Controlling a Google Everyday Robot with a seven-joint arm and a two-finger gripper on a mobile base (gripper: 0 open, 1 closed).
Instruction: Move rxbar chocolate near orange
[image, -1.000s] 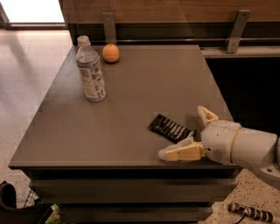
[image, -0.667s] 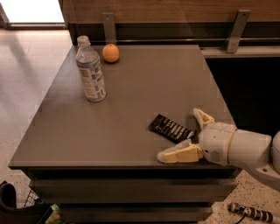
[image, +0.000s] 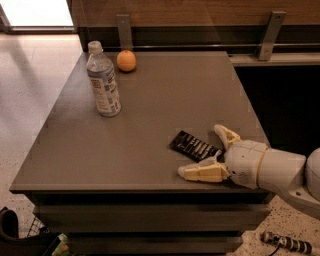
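Note:
The rxbar chocolate (image: 195, 146), a flat black bar with white lettering, lies on the grey table (image: 160, 95) near its front right. My gripper (image: 202, 151) comes in from the right, low over the table, and is open. One cream finger (image: 201, 173) lies in front of the bar's right end and the other finger (image: 226, 135) is behind it, so the bar's right end sits between them. The orange (image: 126, 61) rests at the table's far left, well away from the bar.
A clear water bottle (image: 103, 82) with a white cap stands upright at the left, just in front of the orange. A wooden wall with metal brackets (image: 271, 35) runs behind the table. The table's front edge is close to my lower finger.
My gripper has moved a little to the left, closing in around the bar's right end. The bar, bottle and orange have not moved.

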